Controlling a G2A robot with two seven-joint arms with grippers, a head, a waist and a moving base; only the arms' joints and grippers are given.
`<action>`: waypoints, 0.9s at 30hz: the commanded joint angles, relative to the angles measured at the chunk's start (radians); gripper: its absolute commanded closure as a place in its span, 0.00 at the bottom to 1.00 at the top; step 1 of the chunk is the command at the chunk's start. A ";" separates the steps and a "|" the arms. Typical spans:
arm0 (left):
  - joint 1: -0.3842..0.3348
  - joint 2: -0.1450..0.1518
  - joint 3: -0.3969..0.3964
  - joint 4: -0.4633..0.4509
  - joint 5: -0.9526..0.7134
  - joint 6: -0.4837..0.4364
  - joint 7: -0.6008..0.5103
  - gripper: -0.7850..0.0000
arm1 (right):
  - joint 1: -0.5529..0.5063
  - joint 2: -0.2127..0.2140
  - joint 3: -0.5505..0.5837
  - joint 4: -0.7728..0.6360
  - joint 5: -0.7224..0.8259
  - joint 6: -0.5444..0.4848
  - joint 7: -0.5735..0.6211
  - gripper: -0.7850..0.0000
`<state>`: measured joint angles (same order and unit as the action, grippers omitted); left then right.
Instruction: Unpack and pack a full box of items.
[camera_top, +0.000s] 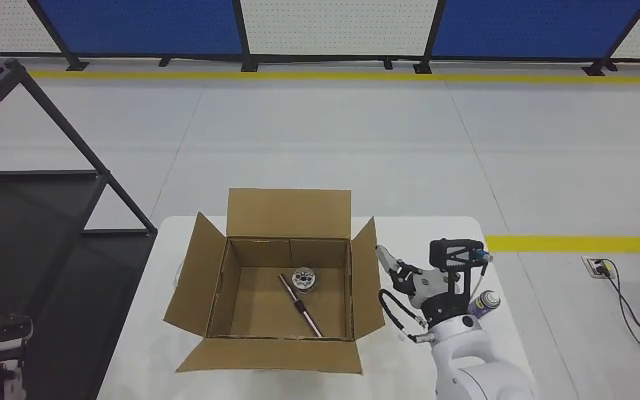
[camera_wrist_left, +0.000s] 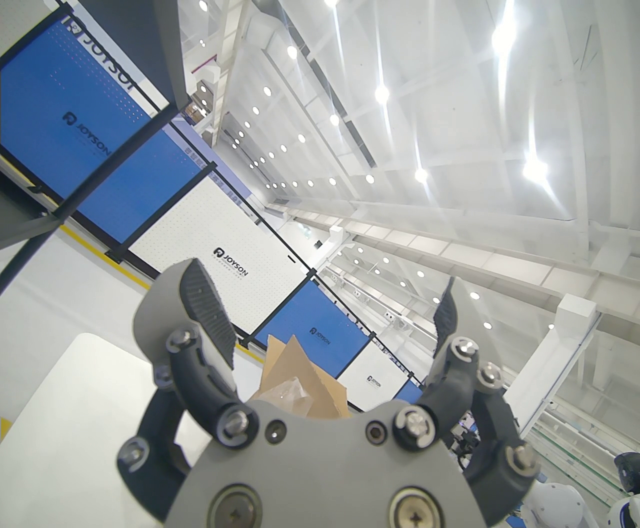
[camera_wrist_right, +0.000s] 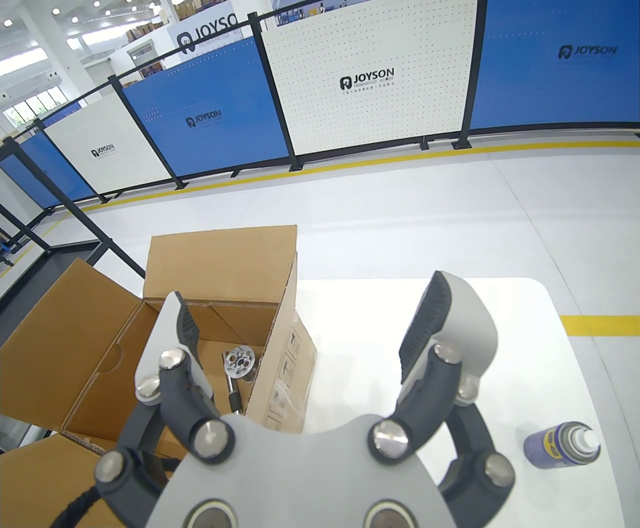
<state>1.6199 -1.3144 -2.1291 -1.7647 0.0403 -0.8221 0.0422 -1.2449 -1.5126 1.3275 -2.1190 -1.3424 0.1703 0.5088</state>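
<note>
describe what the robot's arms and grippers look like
Both the left gripper and right gripper have a grey metal base plate with silver bolts, black linkage bars, and two pale curved fingers faced with black textured pads. The right arm is smooth white, with black cables looping by its wrist.

Our right arm (camera_top: 475, 375) came up at the tabletop's (camera_top: 440, 232) near edge, close to its right corner, with the white forearm angled towards the far edge. Its wrist held the right gripper (camera_wrist_right: 307, 295) above the right half of the tabletop, pointed forward and slightly up. We had its jaws spread wide, the dark ribbed pads (camera_wrist_right: 422, 320) facing each other across the gap. Our left gripper (camera_wrist_left: 325, 285) was aimed steeply upward, and its jaws were also spread wide, the textured pads turned inward.
</note>
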 joint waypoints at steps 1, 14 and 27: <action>0.000 0.000 0.000 0.000 0.000 0.000 0.000 0.00 | -0.007 0.002 0.022 0.006 0.011 -0.005 -0.006 0.00; 0.000 0.000 0.000 0.000 0.000 0.000 0.000 0.00 | -0.187 0.028 0.293 -0.028 0.067 -0.055 -0.072 0.00; 0.000 0.000 0.000 0.000 0.000 0.000 0.000 0.00 | -0.290 0.052 0.480 0.195 0.202 -0.211 -0.141 0.00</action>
<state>1.6199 -1.3144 -2.1291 -1.7647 0.0403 -0.8221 0.0422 -1.5421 -1.4619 1.8086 -1.9463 -1.1364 -0.0431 0.3680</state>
